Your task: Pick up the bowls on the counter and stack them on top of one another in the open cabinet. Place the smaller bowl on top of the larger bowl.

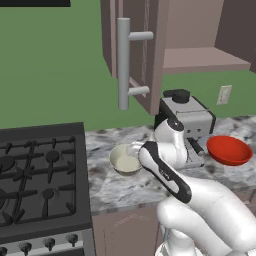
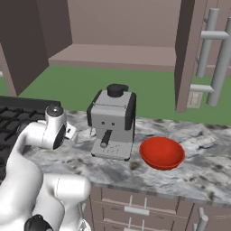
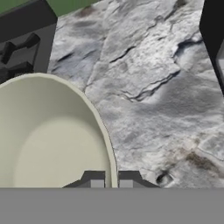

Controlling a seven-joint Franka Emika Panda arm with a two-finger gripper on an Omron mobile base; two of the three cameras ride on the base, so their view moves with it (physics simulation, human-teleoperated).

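Gripper [image 3: 111, 180] straddled near rim of cream bowl [image 1: 125, 159], fingertips close, contact not discernible | bowl on marbled counter [image 1: 115, 187] right of gas stove [image 1: 40, 175]; red bowl [image 2: 162, 152] right of espresso machine [image 2: 113, 122] | risk: thin rim slipping, bowl tipping | open wall cabinet [image 2: 113, 55] above, green wall.

A rendered home kitchen: a black gas stove [image 1: 42, 175] with burner grates and front knobs fills the lower left of the left base view, set against a grey-and-white marbled counter [image 1: 115, 185] with brown drawer fronts [image 2: 135, 205] beneath. Across the top of the frame hangs an open brownish wall cabinet [image 1: 200, 57] with a long grey bar handle [image 1: 124, 62], above a green wall carrying what appears to be a power outlet [image 1: 224, 94]. At centre of the right base view stands an espresso machine [image 2: 113, 122].
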